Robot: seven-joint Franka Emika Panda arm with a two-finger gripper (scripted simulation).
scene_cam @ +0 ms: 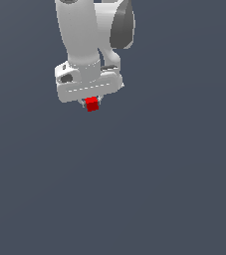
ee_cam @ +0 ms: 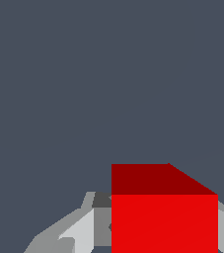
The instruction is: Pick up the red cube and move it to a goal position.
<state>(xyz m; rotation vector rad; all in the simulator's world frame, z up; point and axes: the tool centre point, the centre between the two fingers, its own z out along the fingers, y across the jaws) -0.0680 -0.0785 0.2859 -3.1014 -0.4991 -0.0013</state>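
Nearest to my wrist camera sat the red cube [ee_cam: 164, 217], filling the close part of that view, its bright face turned toward the lens and a darker red face slanting away behind it. My fingers [ee_cam: 79, 230] showed as pale grey shapes on either side of it — one plainly visible against the cube's edge, the other only a sliver at the opposite edge — so I had the cube clamped between them. Beyond the cube there was nothing but flat, even slate-grey ground. In the exterior view my gripper [scene_cam: 91, 103] hung pointing downward from the white hand body, and the red cube [scene_cam: 91, 104] peeked out just below that body, pinched at the fingertips, which were mostly hidden behind it. My white arm [scene_cam: 79, 35] rose from the hand toward the upper edge of that view, with a dark grey joint cap [scene_cam: 122, 27] on the exterior view's right of it. The cube sat in the upper part of that picture, left of centre — I could not tell whether it was clear of the uniform grey surface or resting on it.
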